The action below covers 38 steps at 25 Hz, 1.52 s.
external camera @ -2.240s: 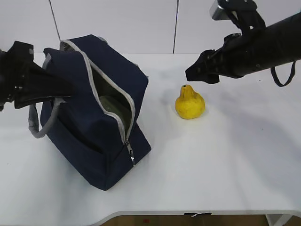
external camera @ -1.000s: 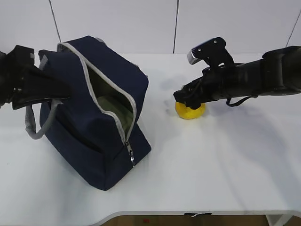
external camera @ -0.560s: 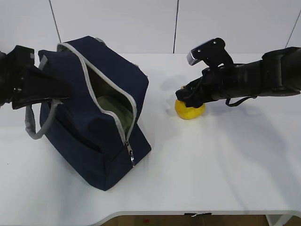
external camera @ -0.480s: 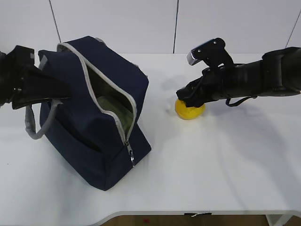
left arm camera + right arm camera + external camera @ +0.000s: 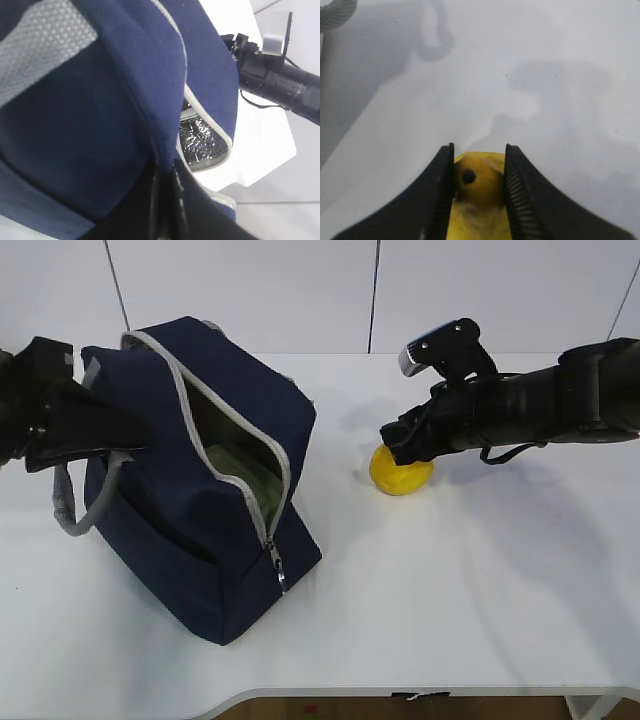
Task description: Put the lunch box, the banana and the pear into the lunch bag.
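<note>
The navy lunch bag (image 5: 200, 530) stands at the left with its grey zipper open. My left gripper (image 5: 118, 435) is shut on the bag's fabric edge (image 5: 150, 135) and holds the mouth apart; in the left wrist view its jaws (image 5: 165, 182) pinch the cloth. A pale green surface (image 5: 238, 462), which looks like the lunch box lid, shows inside the bag. The yellow pear (image 5: 400, 472) sits on the table right of the bag. My right gripper (image 5: 402, 445) is shut on the pear's upper part (image 5: 477, 195), stem end between the jaws (image 5: 479, 148). The banana is not in view.
The white table (image 5: 450, 590) stretches in front and to the right of the pear. The bag's grey handle (image 5: 68, 505) hangs at its left side. A white wall stands behind the table. Silver lining (image 5: 202, 147) shows inside the bag.
My right arm came down from above the pear and its jaws closed round the pear's top. The pear has shifted slightly left. The left arm and bag have stayed put.
</note>
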{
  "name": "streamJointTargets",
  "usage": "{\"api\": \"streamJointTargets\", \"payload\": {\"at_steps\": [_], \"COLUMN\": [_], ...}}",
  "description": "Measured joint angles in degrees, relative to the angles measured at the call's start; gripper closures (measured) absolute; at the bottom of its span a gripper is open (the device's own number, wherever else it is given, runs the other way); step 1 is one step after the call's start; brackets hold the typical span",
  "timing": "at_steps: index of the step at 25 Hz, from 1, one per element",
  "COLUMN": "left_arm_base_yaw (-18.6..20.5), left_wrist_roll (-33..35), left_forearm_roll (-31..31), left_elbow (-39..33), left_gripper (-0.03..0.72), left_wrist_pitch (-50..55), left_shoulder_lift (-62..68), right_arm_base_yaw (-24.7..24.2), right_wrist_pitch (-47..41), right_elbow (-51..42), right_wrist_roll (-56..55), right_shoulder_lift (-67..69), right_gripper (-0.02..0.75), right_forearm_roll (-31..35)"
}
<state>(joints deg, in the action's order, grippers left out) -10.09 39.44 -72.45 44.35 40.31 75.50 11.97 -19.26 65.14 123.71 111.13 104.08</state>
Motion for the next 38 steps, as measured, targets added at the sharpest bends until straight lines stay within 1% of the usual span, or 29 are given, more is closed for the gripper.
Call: {"api": "streamJointTargets", "payload": {"at_steps": [17,23,32,35,38], "left_arm_base_yaw": [0.00,0.00,0.00,0.00,0.00], "left_wrist_roll": [0.00,0.00,0.00,0.00,0.00], "left_forearm_roll": [0.00,0.00,0.00,0.00,0.00], "left_elbow": [0.00,0.00,0.00,0.00,0.00], "left_gripper": [0.688,0.688,0.688,0.688,0.688], "left_wrist_pitch": [0.00,0.00,-0.12,-0.12,-0.12], "left_shoulder_lift": [0.00,0.00,0.00,0.00,0.00], "right_arm_base_yaw": [0.00,0.00,0.00,0.00,0.00], "right_wrist_pitch": [0.72,0.84,1.34,0.28,-3.66], "right_elbow": [0.00,0.00,-0.11,-0.11,-0.11], "right_wrist_roll": [0.00,0.00,0.00,0.00,0.00], "right_shoulder_lift": [0.00,0.00,-1.93,-5.02,-7.96], "right_gripper": [0.494,0.559,0.572,0.573,0.573], "right_forearm_roll": [0.23,0.31,0.21,0.09,0.00]}}
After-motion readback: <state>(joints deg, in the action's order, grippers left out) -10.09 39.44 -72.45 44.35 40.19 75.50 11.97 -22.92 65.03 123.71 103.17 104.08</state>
